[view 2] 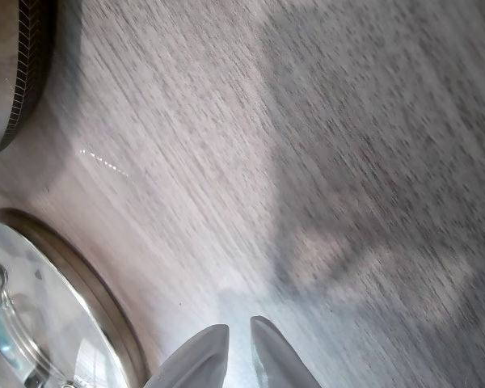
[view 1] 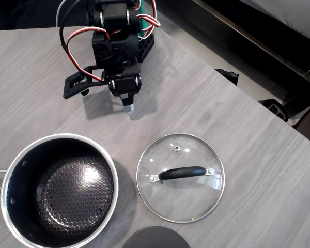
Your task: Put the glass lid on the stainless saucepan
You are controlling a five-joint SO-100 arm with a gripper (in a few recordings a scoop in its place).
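The stainless saucepan (view 1: 59,191) stands at the lower left in the overhead view, its dark honeycomb inside showing and its thin handle running off the left edge. To its right the glass lid (view 1: 180,196) lies flat on the table with its black bar handle (view 1: 182,173) up. My gripper (view 1: 129,108) hangs above bare table behind both, pointing down, apart from them. In the wrist view its fingertips (view 2: 239,347) are drawn nearly together with nothing between them; the lid's steel rim (view 2: 81,283) is at the lower left and the saucepan's wall (view 2: 16,73) at the upper left.
A dark grey opaque disc (view 1: 155,238) lies at the bottom edge between pan and lid. The grey wood-grain table (view 1: 237,119) ends along a diagonal edge at the right. Bare tabletop lies around the gripper.
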